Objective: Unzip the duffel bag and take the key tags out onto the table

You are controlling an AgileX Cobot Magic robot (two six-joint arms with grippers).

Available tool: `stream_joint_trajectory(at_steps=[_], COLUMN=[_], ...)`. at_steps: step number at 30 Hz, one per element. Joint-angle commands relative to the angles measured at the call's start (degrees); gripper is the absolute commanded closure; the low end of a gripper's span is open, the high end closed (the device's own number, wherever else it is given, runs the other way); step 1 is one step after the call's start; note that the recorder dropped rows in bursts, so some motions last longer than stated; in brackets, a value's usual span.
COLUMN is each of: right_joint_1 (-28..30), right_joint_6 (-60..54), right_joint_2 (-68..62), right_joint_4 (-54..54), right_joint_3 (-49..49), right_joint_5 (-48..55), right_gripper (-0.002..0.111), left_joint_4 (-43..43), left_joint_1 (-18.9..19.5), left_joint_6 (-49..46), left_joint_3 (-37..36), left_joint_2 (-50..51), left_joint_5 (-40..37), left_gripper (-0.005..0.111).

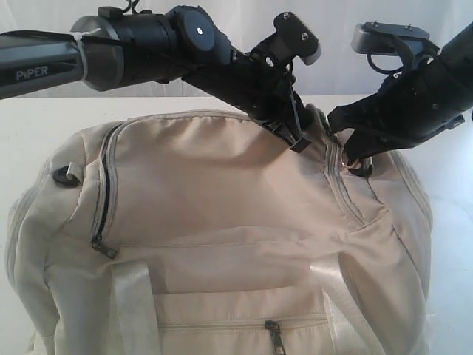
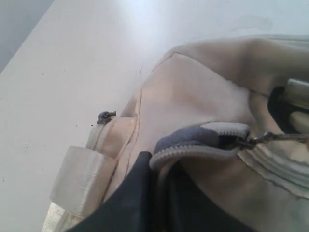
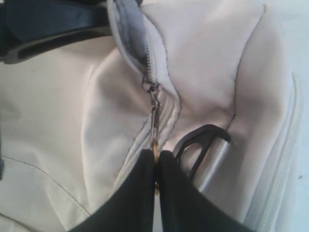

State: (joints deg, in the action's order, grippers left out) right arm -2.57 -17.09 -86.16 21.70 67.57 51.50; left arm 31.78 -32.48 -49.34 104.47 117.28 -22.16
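The cream duffel bag (image 1: 222, 185) fills the near part of the white table (image 1: 44, 118). At the bag's top right end its main zipper stands a little way open, showing grey lining (image 2: 188, 136). My left gripper (image 1: 298, 140) is shut on the bag's fabric edge beside that opening (image 2: 163, 188). My right gripper (image 1: 357, 164) is shut on the shiny metal zipper pull (image 3: 154, 125), which is stretched taut from the slider (image 2: 244, 141). The two grippers are close together. The key tags are hidden.
A black D-ring (image 3: 200, 140) lies right beside my right fingers. Another D-ring (image 1: 65, 176) sits at the bag's left end. A partly open side zipper (image 1: 103, 248), a front pocket zipper pull (image 1: 275, 336) and a pale webbing strap (image 1: 133, 296) face the camera.
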Motion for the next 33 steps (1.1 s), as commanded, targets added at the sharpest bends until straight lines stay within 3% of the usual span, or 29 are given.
stream_joint_trajectory(at_steps=[1, 19, 33], right_joint_1=[0.3, 0.3, 0.3], right_joint_6=[-0.5, -0.6, -1.1], right_joint_2=[0.6, 7.2, 10.2], right_joint_4=[-1.0, -0.6, -0.6], right_joint_3=[-0.3, -7.9, -9.6], right_joint_5=[3.0, 4.4, -0.3], right_gripper=[0.108, 0.108, 0.108], left_joint_4=[1.5, 1.1, 1.1], left_joint_1=[0.9, 4.4, 4.4], left_joint_6=[1.2, 4.6, 4.4], left_joint_3=[0.3, 0.3, 0.3], left_joint_2=[-2.6, -2.8, -2.8], left_joint_5=[-0.2, -1.8, -4.9], left_gripper=[0.107, 0.107, 0.107])
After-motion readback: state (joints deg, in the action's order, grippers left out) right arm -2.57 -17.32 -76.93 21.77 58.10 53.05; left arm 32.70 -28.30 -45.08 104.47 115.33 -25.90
